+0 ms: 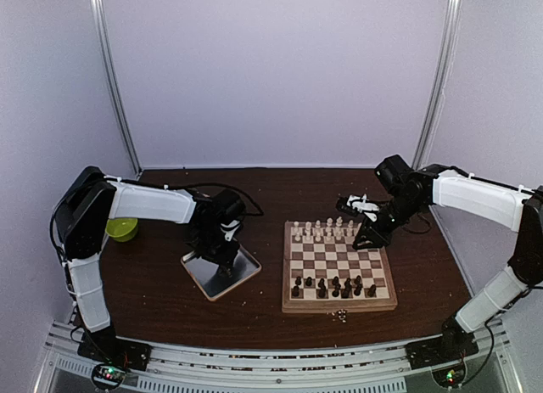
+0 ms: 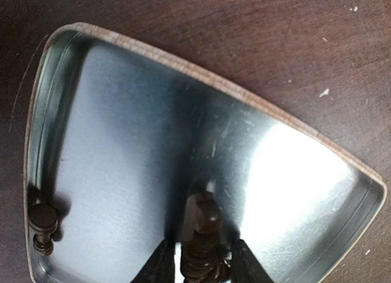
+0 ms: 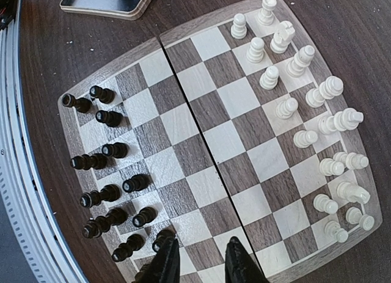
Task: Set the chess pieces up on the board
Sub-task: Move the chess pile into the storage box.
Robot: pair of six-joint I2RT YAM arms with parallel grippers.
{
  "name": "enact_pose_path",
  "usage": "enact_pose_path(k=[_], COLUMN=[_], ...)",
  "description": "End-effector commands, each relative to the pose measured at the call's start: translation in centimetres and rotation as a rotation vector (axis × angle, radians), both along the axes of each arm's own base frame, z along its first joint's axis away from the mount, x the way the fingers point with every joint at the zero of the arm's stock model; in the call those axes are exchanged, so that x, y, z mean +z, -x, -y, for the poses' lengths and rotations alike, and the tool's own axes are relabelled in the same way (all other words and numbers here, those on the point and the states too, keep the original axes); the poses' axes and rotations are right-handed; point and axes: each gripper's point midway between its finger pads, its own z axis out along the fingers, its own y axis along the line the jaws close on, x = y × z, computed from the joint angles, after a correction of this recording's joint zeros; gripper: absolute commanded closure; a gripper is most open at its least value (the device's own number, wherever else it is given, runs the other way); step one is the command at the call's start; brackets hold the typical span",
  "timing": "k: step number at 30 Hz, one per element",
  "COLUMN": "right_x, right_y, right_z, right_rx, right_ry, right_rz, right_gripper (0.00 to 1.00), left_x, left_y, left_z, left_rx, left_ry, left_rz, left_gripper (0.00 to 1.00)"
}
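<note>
The board (image 1: 339, 306) lies right of centre, with cream chess pieces (image 1: 322, 232) in its far rows and dark chess pieces (image 1: 335, 284) in its near rows. My left gripper (image 1: 222, 255) is down in the silver tray (image 1: 246, 270). In the left wrist view my left gripper (image 2: 201, 243) is part open around a dark chess piece (image 2: 198, 225) just above the tray floor (image 2: 122, 142). A second dark piece (image 2: 43, 225) lies in the tray's corner. My right gripper (image 1: 366, 238) hovers over the board's right side. In the right wrist view it (image 3: 200, 255) is open and empty, beside a dark piece (image 3: 160, 237).
A green bowl (image 1: 121, 230) sits at the far left behind the left arm. Small bits (image 1: 339, 315) lie on the table just in front of the board. The tray's corner shows in the right wrist view (image 3: 107, 2). Curtain walls close in the back and sides.
</note>
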Motion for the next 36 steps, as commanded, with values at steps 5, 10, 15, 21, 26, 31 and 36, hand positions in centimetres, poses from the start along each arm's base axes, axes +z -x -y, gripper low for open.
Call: enact_pose_path(k=[5,10,15,21,26,31,36], right_x=[-0.3,-0.4,-0.5,0.0,2.5,4.5,6.5], right_y=[0.3,0.5,0.6,0.6,0.6,0.6,-0.6], right_z=[-0.2,-0.5,-0.6,-1.1,-3.2,-5.7,-9.5], right_rx=[0.014,0.025,0.026,0.031,0.055,0.101,0.090], right_ry=[0.020,0.025,0.027,0.008,-0.087,-0.127,-0.214], right_rz=[-0.013,-0.015,-0.018,-0.022,-0.039,-0.060,-0.141], right_gripper=[0.72,0.72,0.72,0.72,0.72,0.72,0.72], left_x=[-1.6,-1.4,-1.6,-1.8,-1.3,0.1,2.1], left_y=[2.5,2.5,3.3,3.8,3.6,3.1,2.8], left_z=[-2.1,-2.4,-2.4,-2.1,-0.7,0.3,1.6], left_rx=[-0.034,-0.056,-0.105,-0.174,-0.247,-0.287,-0.295], left_ry=[-0.082,-0.095,-0.092,-0.075,0.013,0.099,0.187], left_rz=[-0.108,-0.105,-0.135,-0.140,-0.091,0.009,0.102], left_gripper=[0.61,0.62,0.62,0.74,0.78,0.81,0.81])
